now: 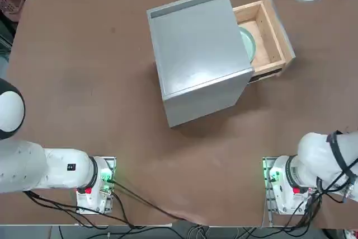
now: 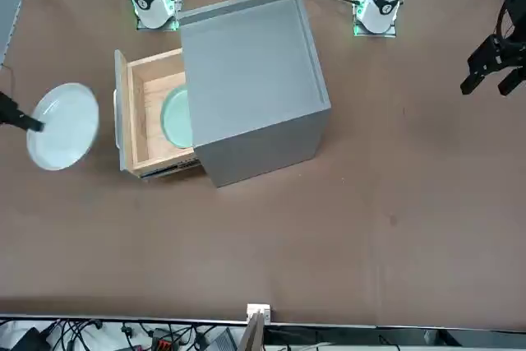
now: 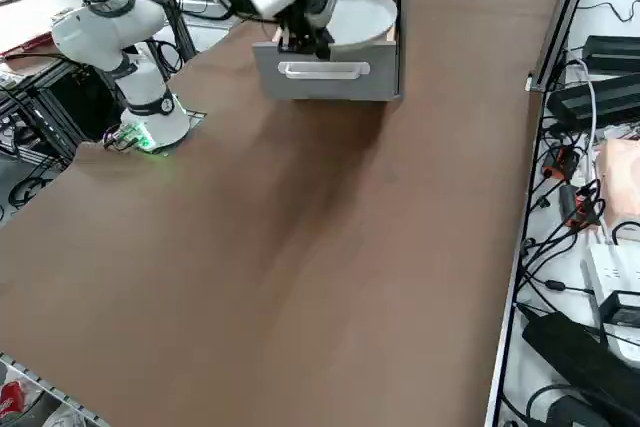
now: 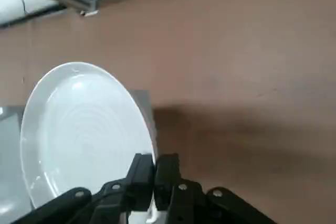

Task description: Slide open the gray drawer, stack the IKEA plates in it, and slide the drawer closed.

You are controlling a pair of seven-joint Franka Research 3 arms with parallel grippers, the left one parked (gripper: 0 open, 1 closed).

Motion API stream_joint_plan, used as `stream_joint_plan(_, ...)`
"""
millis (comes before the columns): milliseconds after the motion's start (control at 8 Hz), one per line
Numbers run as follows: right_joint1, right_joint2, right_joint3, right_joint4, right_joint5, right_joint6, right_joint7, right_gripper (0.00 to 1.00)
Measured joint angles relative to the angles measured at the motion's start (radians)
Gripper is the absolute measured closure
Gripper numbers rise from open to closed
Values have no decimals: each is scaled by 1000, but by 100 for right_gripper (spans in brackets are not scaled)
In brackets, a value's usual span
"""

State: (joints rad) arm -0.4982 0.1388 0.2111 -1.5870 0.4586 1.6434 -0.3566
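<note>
The right hand is clamped fully shut on the rim of the small round white plate, its two black fingers pinching the raised edge, so the plate hangs from the hand above the brown worktop. From across the table the same white plate shows in the air just outside the gray front panel of the drawer, clear of it, with the dark fingers holding its outer edge.

The light unpainted-wood drawer with the gray front stands pulled out of the large matte-gray cube cabinet. Inside it, the pale mint-green round plate lies flat on the wooden floor, partly tucked under the cabinet's overhang, so only one slice of it shows from overhead.

The relation that matters next: the open drawer lies from the held plate toward the cabinet, across the front panel. The plate has to cross over that panel and come down onto the green plate, which sits toward the drawer's inner end. In my judgement the carry needs enough height to clear the front panel and enough reach inward to centre white on green without striking the cabinet's edge above.

The first plate is in; this second one is in transit, and closing the drawer is not yet done.
</note>
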Motion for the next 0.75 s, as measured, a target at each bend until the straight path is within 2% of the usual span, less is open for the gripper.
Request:
stream_joint_plan(250, 109, -31, 3, -41, -74, 0, 11, 100)
stream_joint_plan(750, 299, -36, 5, -78, -253, 8, 128, 100)
